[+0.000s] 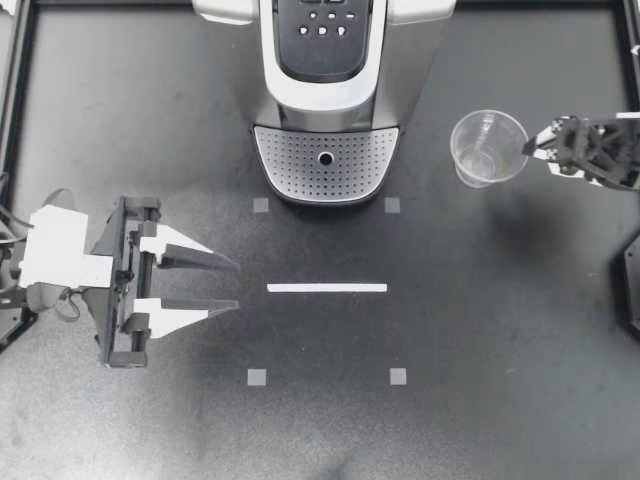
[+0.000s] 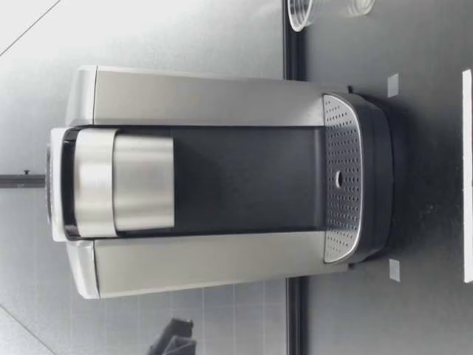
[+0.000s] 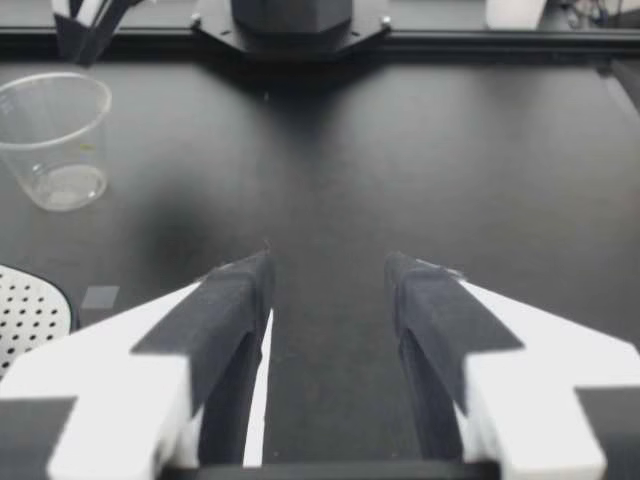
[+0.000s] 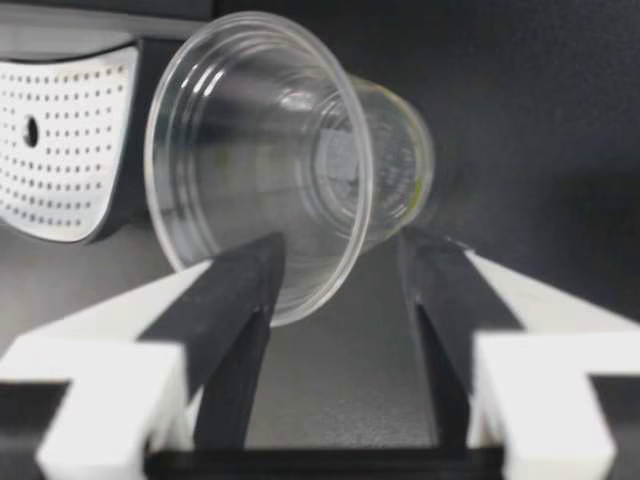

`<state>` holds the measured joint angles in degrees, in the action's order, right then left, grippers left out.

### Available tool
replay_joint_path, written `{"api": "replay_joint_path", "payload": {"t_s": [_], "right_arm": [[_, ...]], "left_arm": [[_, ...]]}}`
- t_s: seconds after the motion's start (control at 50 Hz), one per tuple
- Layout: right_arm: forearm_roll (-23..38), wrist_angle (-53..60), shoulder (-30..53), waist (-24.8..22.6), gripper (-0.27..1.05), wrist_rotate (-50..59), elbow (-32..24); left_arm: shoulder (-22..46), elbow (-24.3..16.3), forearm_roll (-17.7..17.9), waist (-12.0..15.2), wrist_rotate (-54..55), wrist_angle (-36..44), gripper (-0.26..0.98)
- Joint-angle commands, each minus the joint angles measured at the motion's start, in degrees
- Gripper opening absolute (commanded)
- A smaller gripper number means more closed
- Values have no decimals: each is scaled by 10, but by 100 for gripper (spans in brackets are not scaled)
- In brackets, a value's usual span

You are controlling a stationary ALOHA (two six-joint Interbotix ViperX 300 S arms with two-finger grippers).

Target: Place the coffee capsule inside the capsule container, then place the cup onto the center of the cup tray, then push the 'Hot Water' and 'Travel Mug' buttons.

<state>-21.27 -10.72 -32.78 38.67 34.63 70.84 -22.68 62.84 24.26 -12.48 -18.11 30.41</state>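
Evidently pre-grasp: right gripper (image 1: 532, 148), fingers apart, noses the rim of the cup (image 1: 487, 148), which stands beside the cup tray (image 1: 325, 160). Left gripper (image 1: 238, 285) idles spread, clear of the path.

Even light falls from overhead onto the coffee machine (image 1: 325, 90), and its silver shoulders glare white in the top view. The dark table (image 1: 500, 330) in front of the machine stays matte, with a soft shadow under my right gripper. From table height, the wall (image 2: 148, 29) behind the machine is washed out. The clear cup (image 1: 488, 148) beside the machine catches pale glints and blurs close to the right wrist camera.
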Motion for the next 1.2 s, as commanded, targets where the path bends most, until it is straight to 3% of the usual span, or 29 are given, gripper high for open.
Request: {"api": "replay_joint_path", "payload": {"t_s": [0.0,0.32,0.74,1.0,1.18], "right_arm": [[0,8,13,4,54,-2,-16],[1,4,57,4,49,-8,-39],[2,-23,51,4,6,-7,-42],[-12,-32,18,-4,5,10,-56],[-21,-22,17,-65,5,45,-89]], "left_arm": [[-4,-4,-2,-2,1,3,42],[-7,1,-2,-2,2,3,42],[-9,3,-2,-2,-1,3,42],[-10,7,-2,-2,1,3,42],[-11,8,-2,-2,-4,4,42]]}}
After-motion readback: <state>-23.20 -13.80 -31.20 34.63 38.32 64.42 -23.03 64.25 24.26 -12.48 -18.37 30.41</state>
